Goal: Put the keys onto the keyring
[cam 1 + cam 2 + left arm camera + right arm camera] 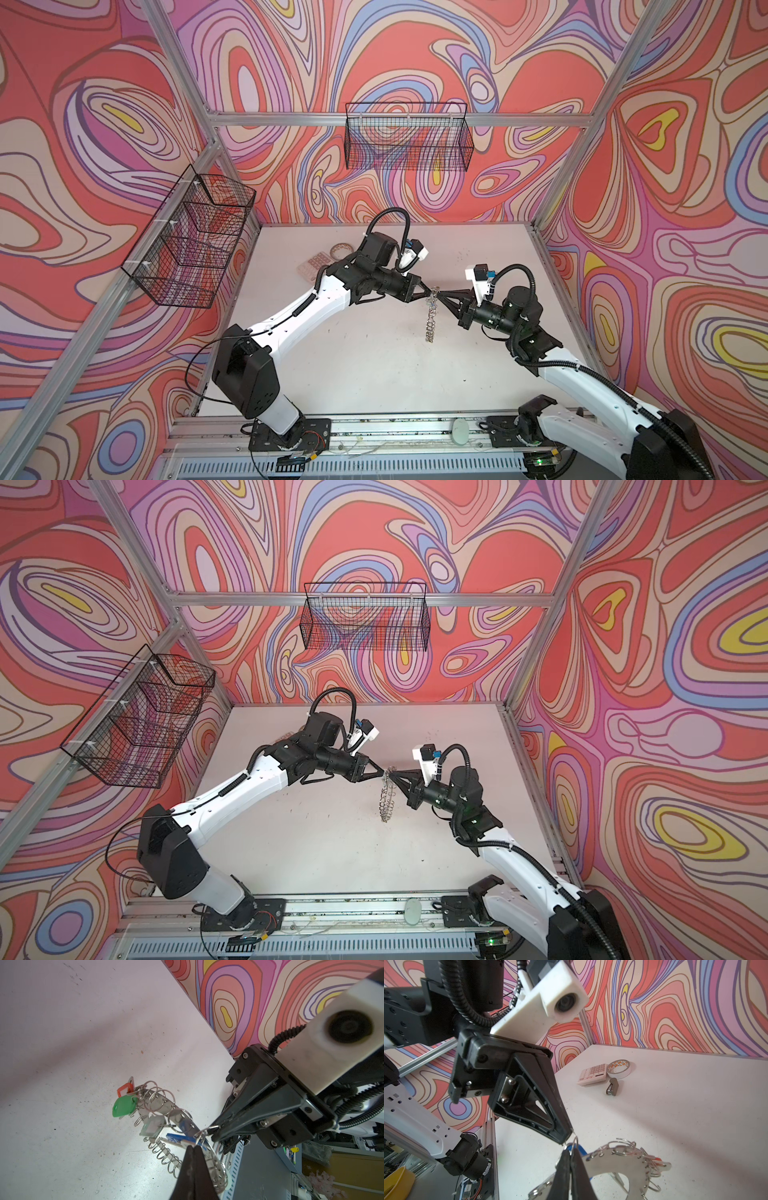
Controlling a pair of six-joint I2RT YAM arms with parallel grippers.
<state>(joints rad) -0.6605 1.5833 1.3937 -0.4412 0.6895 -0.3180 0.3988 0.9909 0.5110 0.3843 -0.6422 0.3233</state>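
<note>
The keyring [431, 312] hangs edge-on above the table between both arms; it shows the same way in the other top view [386, 796]. It is a flat grey metal ring [618, 1165] fringed with wire loops. In the left wrist view the keys hang from loops on it: red-orange tag [124, 1089], green tag [123, 1106], pale mint tag [152, 1126], blue tag [176, 1138]. My left gripper [193, 1147] is shut at the blue-tagged key beside the rim. My right gripper [571, 1152] is shut on a wire loop [575, 1142] at the rim. Both tips nearly touch.
A pink calculator [592, 1074], a tape roll [619, 1069] and a small dark stapler [612, 1086] lie at the table's far left corner. Black wire baskets hang on the back wall [409, 137] and left wall [191, 237]. A pale oval pad [460, 431] sits on the front rail.
</note>
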